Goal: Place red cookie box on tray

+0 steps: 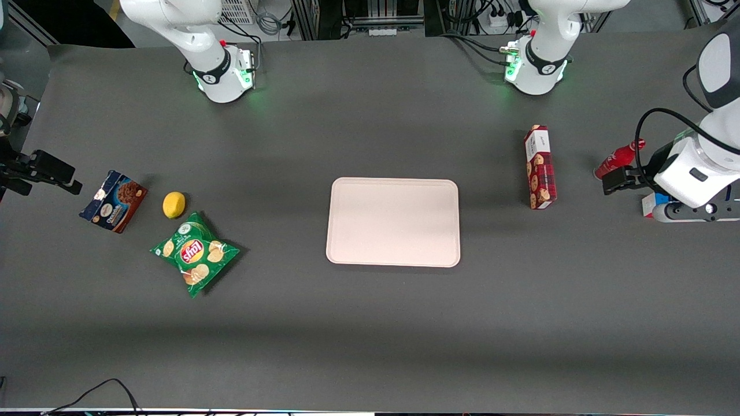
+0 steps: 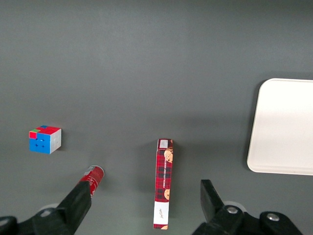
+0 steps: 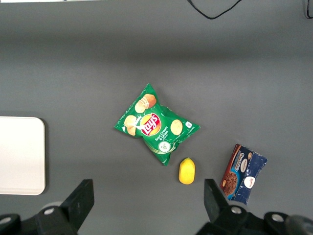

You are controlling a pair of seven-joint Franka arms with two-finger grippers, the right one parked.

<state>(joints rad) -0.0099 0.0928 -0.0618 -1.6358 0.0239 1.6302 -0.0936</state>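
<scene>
The red cookie box [image 1: 540,167] is a long narrow red plaid carton that lies on the dark table, between the tray and the working arm's end. The left wrist view shows it [image 2: 164,183] with its white label panel at one end. The pale pink tray [image 1: 393,184] lies flat and empty at the table's middle, and one edge of it shows in the left wrist view [image 2: 283,127]. My left gripper [image 1: 620,180] hovers above the table toward the working arm's end, beside the box and apart from it. It is open and empty, with its fingers [image 2: 78,201] spread wide.
A small red bottle [image 1: 617,157] lies by the gripper, close to one finger [image 2: 93,177]. A colour cube [image 2: 45,139] sits beside it. A green chips bag [image 1: 195,252], a lemon [image 1: 174,204] and a dark-blue-and-brown cookie box [image 1: 114,201] lie toward the parked arm's end.
</scene>
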